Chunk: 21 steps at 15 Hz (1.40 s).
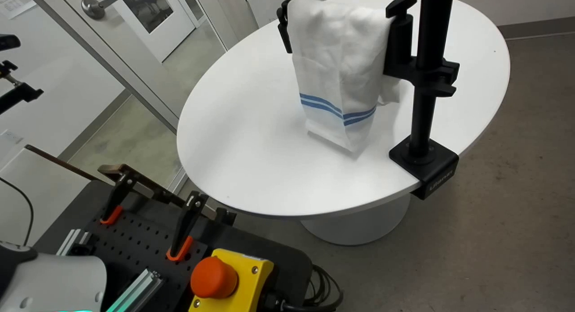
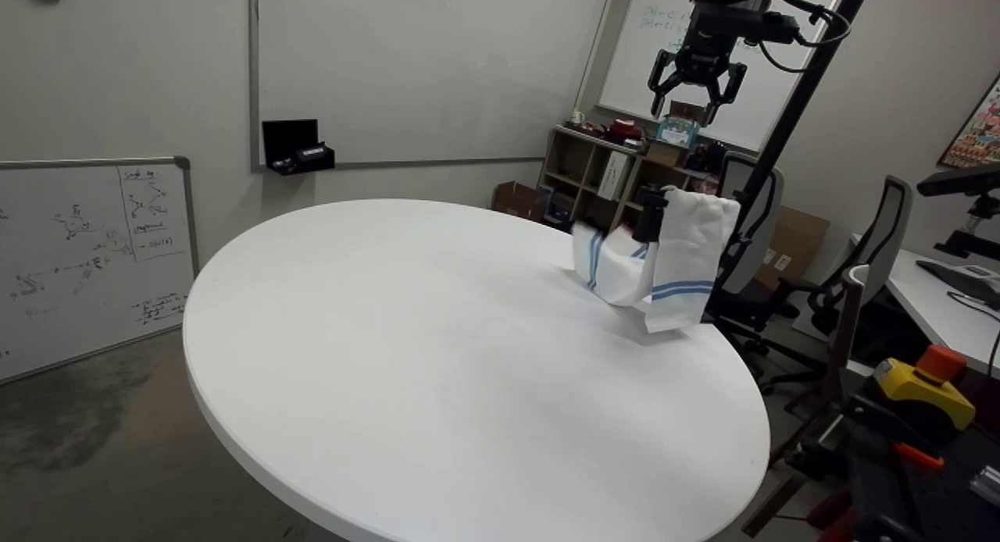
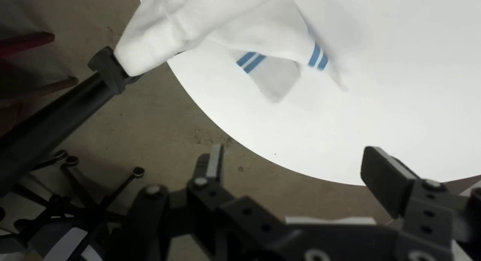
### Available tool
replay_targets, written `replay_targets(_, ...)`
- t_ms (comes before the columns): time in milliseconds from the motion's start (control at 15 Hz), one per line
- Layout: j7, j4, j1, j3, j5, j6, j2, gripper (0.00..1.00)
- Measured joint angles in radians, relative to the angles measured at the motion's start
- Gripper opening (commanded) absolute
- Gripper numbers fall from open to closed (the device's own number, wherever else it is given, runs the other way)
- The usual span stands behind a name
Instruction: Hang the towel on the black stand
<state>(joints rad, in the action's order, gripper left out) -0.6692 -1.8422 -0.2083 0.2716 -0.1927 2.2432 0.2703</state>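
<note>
The white towel (image 1: pixel 339 55) with blue stripes hangs draped over the arm of the black stand (image 1: pixel 424 114); it also shows in an exterior view (image 2: pixel 691 245) and the wrist view (image 3: pixel 210 20). Its striped ends hang on both sides, low over the tabletop; I cannot tell if they touch it. The cloth hides most of the stand's arm. The stand's post also shows in an exterior view (image 2: pixel 808 81) and the wrist view (image 3: pixel 60 122). My gripper (image 2: pixel 683 114) is open and empty, above and apart from the towel; its spread fingers show in the wrist view (image 3: pixel 293 152).
The stand is clamped to the edge of a round white table (image 1: pixel 251 168). A dark cart with clamps (image 1: pixel 184 226) and a yellow box with a red button (image 1: pixel 233 280) stands beside it. Chairs (image 2: pixel 879 237) and a shelf (image 2: pixel 574 155) are beyond the table.
</note>
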Motion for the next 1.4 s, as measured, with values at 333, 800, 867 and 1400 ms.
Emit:
replay_targets(333, 0.0, 0.004, 0.004, 0.006, 0.0, -0.006, -0.002, 1.0)
replay_targets(800, 0.099, -0.079, 0.042, -0.046, 0.034, -0.006, -0.13, 1.0)
replay_targets(867, 0.125, -0.106, 0.049, -0.059, 0.05, -0.007, -0.164, 1.0)
replay_targets(1400, 0.389, -0.279, 0.096, -0.152, 0.219, -0.051, -0.387, 1.0)
